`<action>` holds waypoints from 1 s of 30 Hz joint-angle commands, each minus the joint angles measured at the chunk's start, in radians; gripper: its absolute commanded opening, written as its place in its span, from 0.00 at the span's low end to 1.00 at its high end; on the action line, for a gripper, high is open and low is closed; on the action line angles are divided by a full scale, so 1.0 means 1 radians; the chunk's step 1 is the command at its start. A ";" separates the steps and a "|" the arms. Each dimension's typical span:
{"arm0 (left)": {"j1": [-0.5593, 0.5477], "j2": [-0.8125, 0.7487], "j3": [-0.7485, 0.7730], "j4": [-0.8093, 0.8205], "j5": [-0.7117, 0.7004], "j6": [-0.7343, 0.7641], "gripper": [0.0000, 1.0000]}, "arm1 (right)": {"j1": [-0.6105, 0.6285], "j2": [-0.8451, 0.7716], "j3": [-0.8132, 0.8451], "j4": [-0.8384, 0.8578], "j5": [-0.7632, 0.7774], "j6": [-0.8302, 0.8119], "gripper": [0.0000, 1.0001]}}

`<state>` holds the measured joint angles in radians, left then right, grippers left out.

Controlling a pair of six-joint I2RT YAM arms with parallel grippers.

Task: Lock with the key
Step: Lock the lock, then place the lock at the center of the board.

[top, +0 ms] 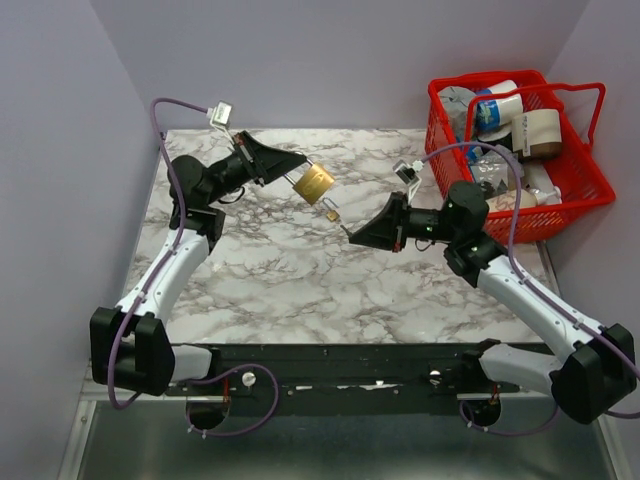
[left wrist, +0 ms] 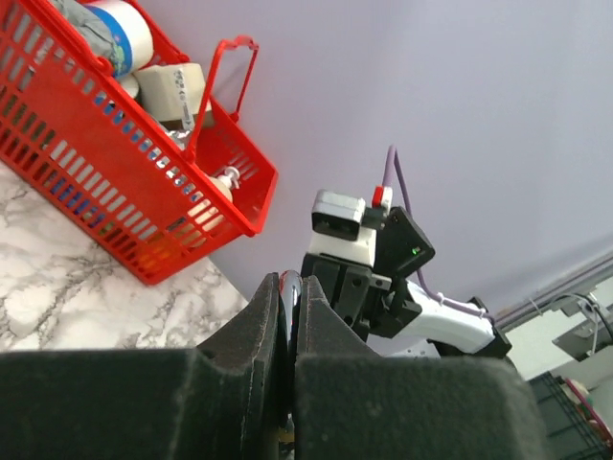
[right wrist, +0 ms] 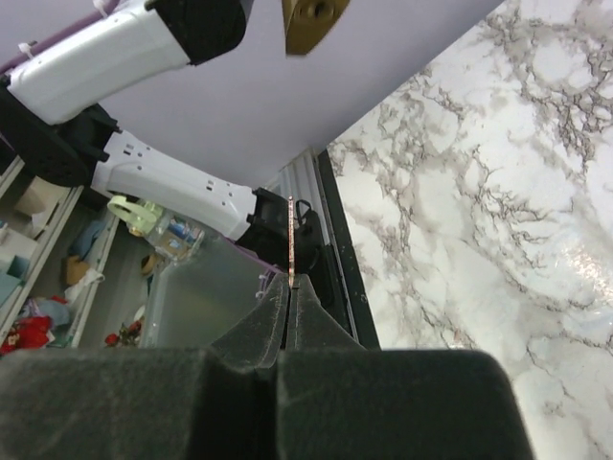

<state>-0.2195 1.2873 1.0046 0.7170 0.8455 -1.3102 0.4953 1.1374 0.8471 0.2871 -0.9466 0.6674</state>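
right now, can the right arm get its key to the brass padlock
Probably yes: the left gripper holds the brass padlock up, keyhole end facing the key in the right gripper, open air between.

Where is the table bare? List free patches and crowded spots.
Crowded: the middle, where the left gripper holds the padlock by the right gripper with the key; the basket at right is full. Free: the table from there to its near edge, and the far strip behind the padlock.

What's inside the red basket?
The red basket holds a blue-and-white roll, a tan tape roll and some whitish packets that are too small to name. Whatever lies underneath them is covered up.
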 commanded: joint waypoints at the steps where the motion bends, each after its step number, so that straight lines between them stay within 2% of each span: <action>1: 0.031 -0.008 0.045 0.084 0.048 0.003 0.00 | -0.003 -0.033 -0.032 -0.045 -0.029 -0.069 0.01; 2: 0.034 -0.014 0.042 0.044 0.082 0.125 0.00 | -0.001 -0.040 -0.037 -0.051 -0.027 -0.086 0.01; 5: 0.032 -0.057 0.042 -0.354 0.220 0.468 0.00 | -0.003 -0.064 -0.049 -0.068 -0.021 -0.101 0.01; 6: 0.029 -0.071 0.054 -0.694 0.228 0.788 0.00 | -0.001 -0.068 -0.055 -0.075 -0.021 -0.103 0.01; 8: 0.031 -0.065 0.097 -1.005 0.204 1.083 0.00 | -0.003 -0.086 -0.066 -0.085 -0.017 -0.123 0.01; 9: 0.029 -0.046 0.106 -1.235 0.185 1.199 0.00 | -0.003 -0.090 -0.071 -0.098 -0.006 -0.130 0.01; 10: 0.031 -0.031 0.121 -1.322 0.128 1.388 0.00 | -0.003 -0.094 -0.074 -0.103 -0.003 -0.140 0.01; 12: 0.031 0.036 0.137 -1.552 0.093 1.541 0.00 | -0.003 -0.091 -0.079 -0.115 -0.006 -0.157 0.01; 13: 0.031 0.061 0.146 -1.623 0.069 1.689 0.00 | -0.003 -0.090 -0.077 -0.115 -0.007 -0.158 0.01; 15: 0.031 0.122 0.135 -1.739 0.040 1.788 0.00 | -0.003 -0.082 -0.080 -0.115 -0.014 -0.160 0.01; 18: 0.031 0.180 0.083 -1.789 0.030 1.913 0.00 | -0.003 -0.074 -0.088 -0.117 -0.004 -0.167 0.01; 20: 0.031 0.211 0.065 -1.757 0.030 1.901 0.00 | -0.003 -0.064 -0.092 -0.115 -0.003 -0.166 0.01; 30: 0.077 0.527 0.202 -1.717 0.121 1.904 0.00 | -0.001 0.038 -0.080 -0.059 -0.023 -0.115 0.01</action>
<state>-0.1722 1.7336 1.1240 -0.9955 0.8585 0.5465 0.4953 1.1454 0.7605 0.1852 -0.9512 0.5385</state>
